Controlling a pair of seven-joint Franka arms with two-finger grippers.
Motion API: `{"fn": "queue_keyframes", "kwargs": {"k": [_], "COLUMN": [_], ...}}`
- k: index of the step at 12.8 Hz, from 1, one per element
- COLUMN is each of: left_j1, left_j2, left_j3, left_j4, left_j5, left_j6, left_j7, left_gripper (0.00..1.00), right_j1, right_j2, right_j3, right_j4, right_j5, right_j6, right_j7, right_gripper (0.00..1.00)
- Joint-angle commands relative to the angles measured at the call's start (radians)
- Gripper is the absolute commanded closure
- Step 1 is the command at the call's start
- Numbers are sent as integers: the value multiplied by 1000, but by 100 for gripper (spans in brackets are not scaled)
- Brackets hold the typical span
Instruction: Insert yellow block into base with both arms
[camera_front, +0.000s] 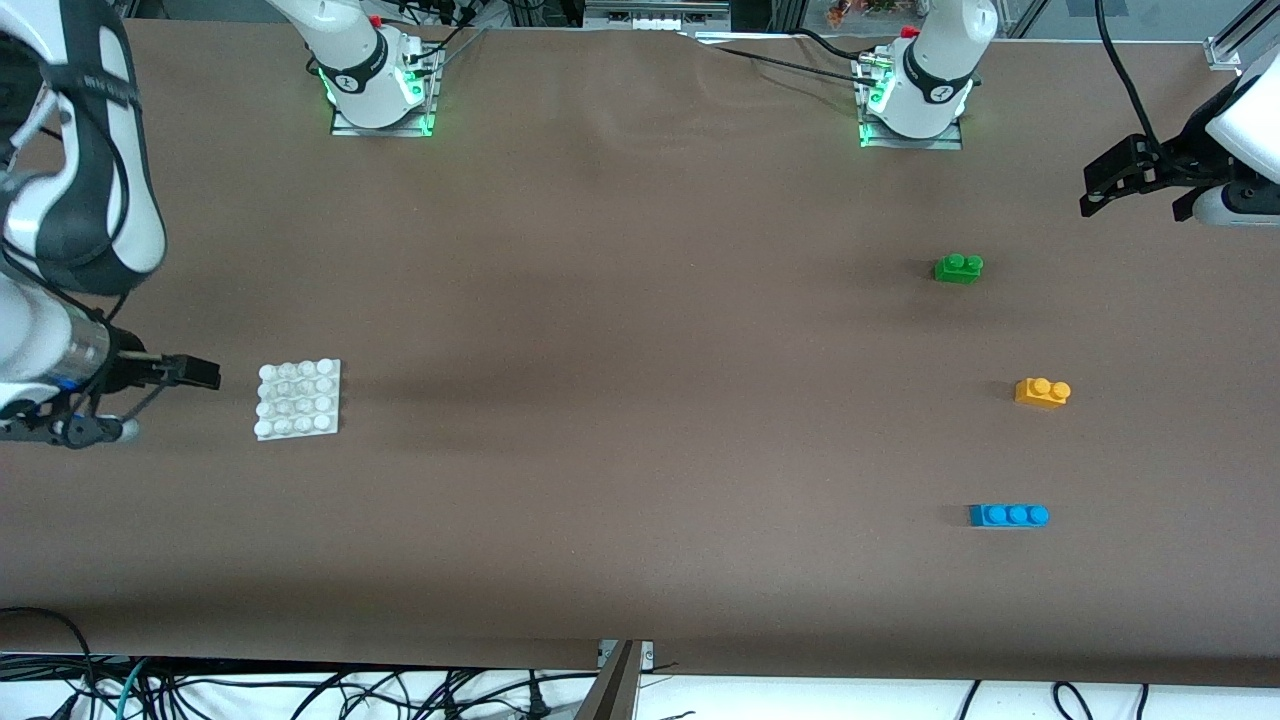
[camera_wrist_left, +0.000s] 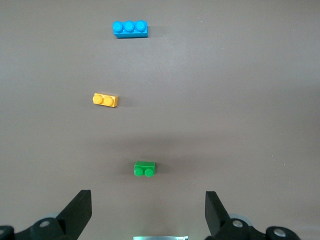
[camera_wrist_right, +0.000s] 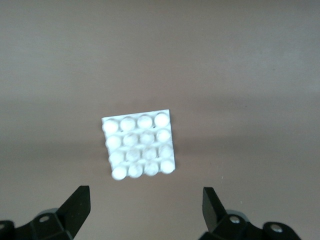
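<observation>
Front view: yellow block (camera_front: 1042, 392) orange-yellow, two studs, upright; left gripper (camera_wrist_left: 147, 212), right gripper (camera_wrist_right: 145, 210) jaws apart.

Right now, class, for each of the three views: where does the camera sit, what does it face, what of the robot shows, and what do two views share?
Front view: high across the table, facing both bases; both arms show, the left gripper and right gripper at opposite table ends.
Left wrist view: on the left arm, looking down at the green brick, yellow block and blue brick; open jaws show.
Right wrist view: on the right arm, over the base; open jaws show.
Shared: front and left wrist views show all three bricks.
</observation>
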Motion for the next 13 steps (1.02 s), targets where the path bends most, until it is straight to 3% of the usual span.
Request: {"fn": "queue_keyframes", "kwargs": {"k": [1, 4, 13], "left_j1": [5, 4, 5], "left_j2": [2, 2, 2], "left_j3": [-10, -13, -8], "left_j4": [15, 17, 15], "left_j5": [1, 3, 3], "left_j6": [-19, -19, -19], "left_j7": [4, 4, 4], "left_gripper": [0, 0, 0], "right_j1": [-16, -16, -13], "right_j2": [44, 87, 183], "right_j3": [7, 7, 8], "right_j4": [-89, -197, -201], "right_j5": [-8, -11, -23], "right_j6": [148, 328, 354], "right_j7": [-24, -33, -96], "right_gripper": [1, 1, 1]}}
